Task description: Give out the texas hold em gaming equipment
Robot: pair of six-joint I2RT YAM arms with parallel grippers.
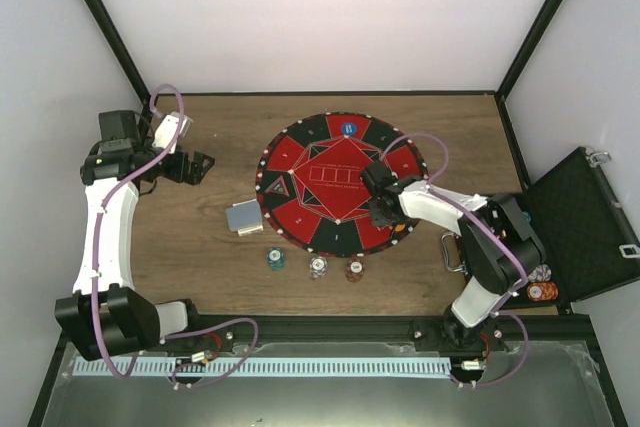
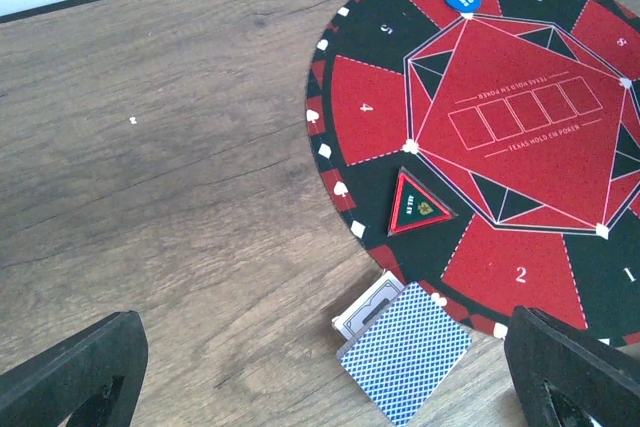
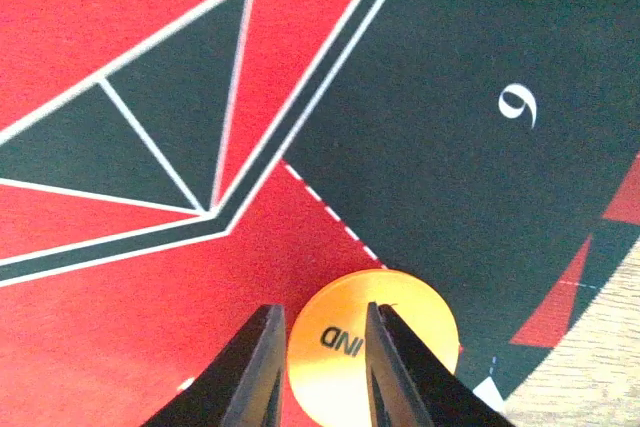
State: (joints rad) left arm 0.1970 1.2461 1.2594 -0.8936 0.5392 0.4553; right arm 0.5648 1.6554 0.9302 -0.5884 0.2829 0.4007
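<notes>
My right jaws, nearly together, sit over the orange button disc (image 3: 420,347) at the rim of the mat (image 3: 440,177), likely seating it there, though whether they grip it I cannot tell; my left jaws hang released.

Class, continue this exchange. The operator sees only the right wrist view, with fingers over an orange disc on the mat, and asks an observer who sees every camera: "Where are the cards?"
Observer: The card deck lies at the near-left rim of the mat.
Operator: Any chips out?
Observer: Yes. The teal chips, white chips and maroon chips sit in a row on the table, just near of the mat.
Operator: And the other arm?
Observer: The left gripper is open and empty, left of the mat.
</notes>
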